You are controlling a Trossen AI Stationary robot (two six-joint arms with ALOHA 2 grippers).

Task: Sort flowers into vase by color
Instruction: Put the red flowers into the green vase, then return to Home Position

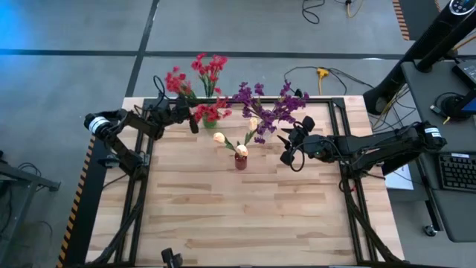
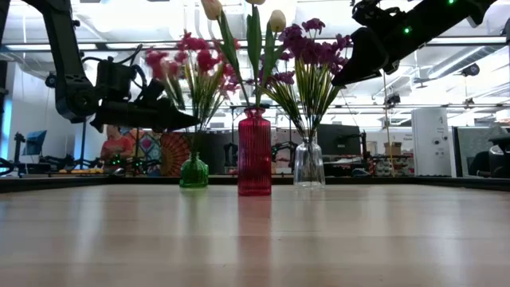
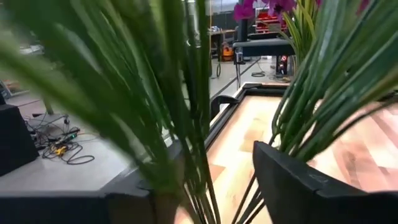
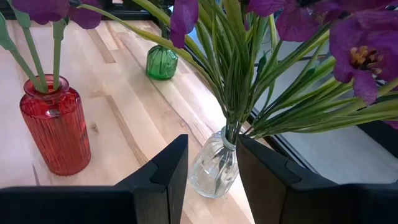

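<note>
Three small vases stand in a row on the table. A green vase (image 2: 194,171) holds red flowers (image 1: 208,71). A red vase (image 2: 255,151) holds cream-yellow flowers (image 1: 219,138). A clear glass vase (image 4: 214,165) holds purple flowers (image 1: 271,108). My left gripper (image 1: 192,119) is open and level at the red sprigs' green stems (image 3: 186,124), which pass between its fingers. My right gripper (image 4: 211,149) is open, up beside the purple blossoms on the table's right side. It looks down on the clear vase and touches nothing. My left gripper comes level from the table's left, with the bunch of green stems (image 3: 193,162) above the green vase standing between its open fingers. Whether a finger touches the stems, I cannot tell.
The vases stand close together near the table's far edge, and their sprigs spread wide and overlap. Bare wooden tabletop (image 1: 245,216) stretches toward the near edge. A black frame rail (image 1: 349,149) borders the table, with cables and desks beyond it.
</note>
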